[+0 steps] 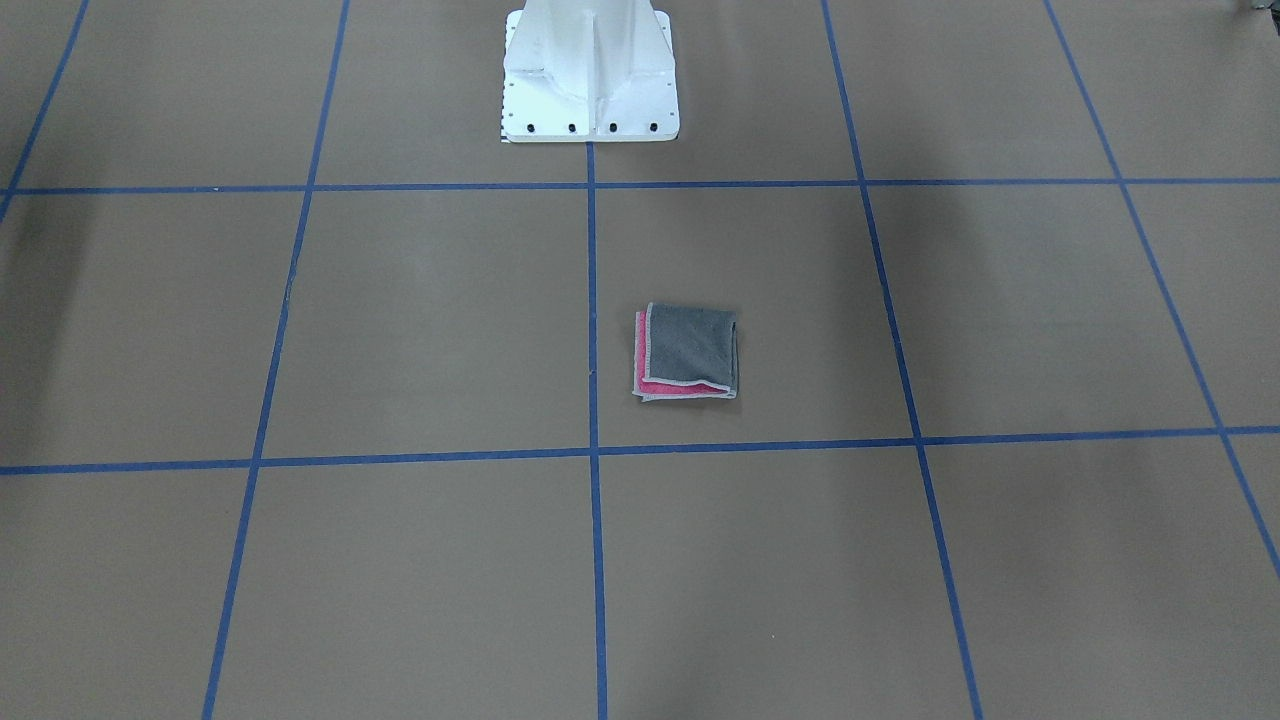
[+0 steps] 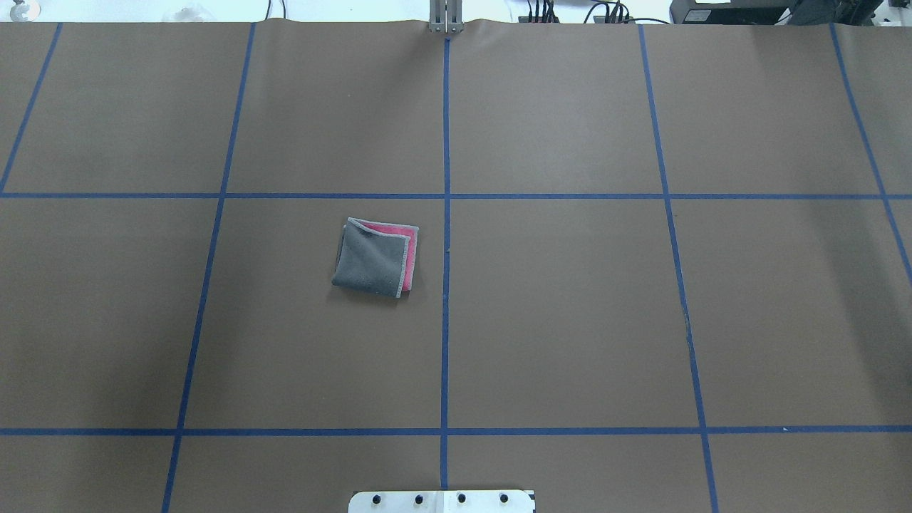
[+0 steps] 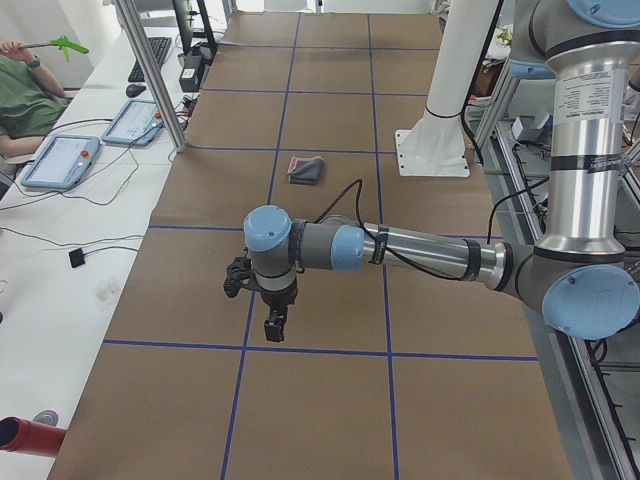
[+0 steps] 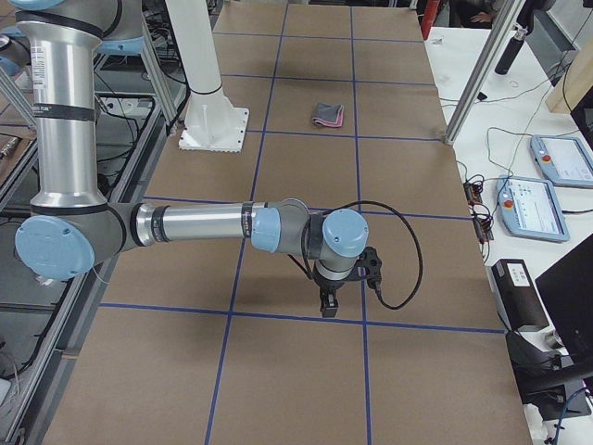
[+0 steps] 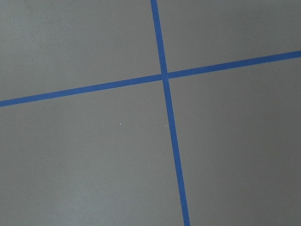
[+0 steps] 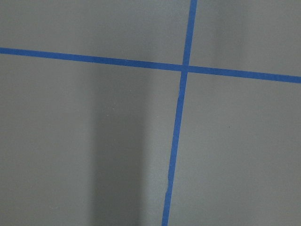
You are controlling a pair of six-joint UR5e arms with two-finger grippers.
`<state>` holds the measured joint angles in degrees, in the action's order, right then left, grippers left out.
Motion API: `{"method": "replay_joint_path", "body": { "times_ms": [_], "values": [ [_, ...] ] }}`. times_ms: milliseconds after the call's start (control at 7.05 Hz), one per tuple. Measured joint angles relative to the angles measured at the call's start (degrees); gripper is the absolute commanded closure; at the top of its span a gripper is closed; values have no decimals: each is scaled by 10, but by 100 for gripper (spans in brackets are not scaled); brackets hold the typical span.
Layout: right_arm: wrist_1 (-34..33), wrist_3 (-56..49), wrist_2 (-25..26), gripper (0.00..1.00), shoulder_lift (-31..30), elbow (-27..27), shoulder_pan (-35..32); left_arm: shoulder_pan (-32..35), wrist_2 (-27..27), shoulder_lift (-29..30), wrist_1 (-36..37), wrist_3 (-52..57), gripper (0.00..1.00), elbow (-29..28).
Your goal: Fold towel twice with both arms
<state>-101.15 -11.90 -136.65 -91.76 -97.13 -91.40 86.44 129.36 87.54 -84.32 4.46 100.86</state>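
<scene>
The towel [image 1: 687,352] lies folded into a small square on the brown table, dark grey face up, with pink showing along two edges. It also shows in the overhead view [image 2: 374,258] and small in both side views [image 3: 306,168] [image 4: 328,115]. My left gripper [image 3: 273,325] hangs above the table near the table's left end, far from the towel. My right gripper [image 4: 328,304] hangs above the table near the right end, also far from it. Both show only in side views, so I cannot tell whether they are open or shut. The wrist views show only blue tape crosses.
The white pedestal base [image 1: 590,80] stands behind the towel. Blue tape lines [image 2: 446,214] grid the table. A metal post [image 3: 150,70] and teach pendants [image 3: 60,160] sit on the operators' desk, where a person [image 3: 20,95] sits. Pendants [image 4: 533,204] also show in the right view.
</scene>
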Motion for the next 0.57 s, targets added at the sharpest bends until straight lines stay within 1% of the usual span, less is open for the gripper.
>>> {"method": "replay_joint_path", "body": {
  "times_ms": [567],
  "values": [
    [8, 9, 10, 0, 1, 3, 0, 0, 0, 2, 0, -2, 0, -4]
  ]
}}
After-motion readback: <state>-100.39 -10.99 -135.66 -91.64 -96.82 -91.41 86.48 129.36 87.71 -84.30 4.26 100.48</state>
